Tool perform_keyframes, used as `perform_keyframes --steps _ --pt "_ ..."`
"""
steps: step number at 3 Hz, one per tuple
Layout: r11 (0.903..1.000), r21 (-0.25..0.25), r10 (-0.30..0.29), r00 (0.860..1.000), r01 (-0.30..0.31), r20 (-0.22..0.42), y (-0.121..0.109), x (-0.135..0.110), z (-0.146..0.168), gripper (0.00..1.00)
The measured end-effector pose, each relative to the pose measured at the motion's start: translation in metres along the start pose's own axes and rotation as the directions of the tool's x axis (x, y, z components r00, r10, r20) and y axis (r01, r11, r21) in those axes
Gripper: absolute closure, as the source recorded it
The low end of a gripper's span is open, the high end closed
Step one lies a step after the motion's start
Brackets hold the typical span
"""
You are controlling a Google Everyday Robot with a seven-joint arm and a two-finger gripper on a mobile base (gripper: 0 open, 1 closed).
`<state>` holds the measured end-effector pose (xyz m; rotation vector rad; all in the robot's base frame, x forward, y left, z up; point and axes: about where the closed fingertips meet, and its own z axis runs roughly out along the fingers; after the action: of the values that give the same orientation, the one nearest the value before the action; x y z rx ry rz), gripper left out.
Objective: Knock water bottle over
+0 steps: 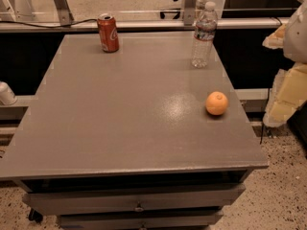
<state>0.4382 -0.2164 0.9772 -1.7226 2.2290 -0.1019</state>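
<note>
Water bottle stands upright at the grey table's far right corner (red soda can far left, orange nearer); gripper hangs beyond the right edge, fully open.

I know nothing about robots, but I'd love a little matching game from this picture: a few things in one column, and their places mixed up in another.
Things
1. water bottle
2. soda can
3. orange
4. gripper

Places
A. standing at the back left of the table
B. off the table's right side, at the picture's edge
C. standing upright at the back right of the table
D. on the table near its right edge, nearer the front than the bottle

Pairs: 1-C, 2-A, 3-D, 4-B
</note>
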Motion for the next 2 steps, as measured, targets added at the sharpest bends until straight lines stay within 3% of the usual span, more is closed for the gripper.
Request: perform_keyframes --steps 1,2 --pt "1.0000 0.006 0.000 1.000 0.000 0.001 -0.001 0.000 -0.001 0.00" --pt "0.9989 0.046 0.009 1.000 -0.010 0.010 -0.018 0.006 0.005 0.00"
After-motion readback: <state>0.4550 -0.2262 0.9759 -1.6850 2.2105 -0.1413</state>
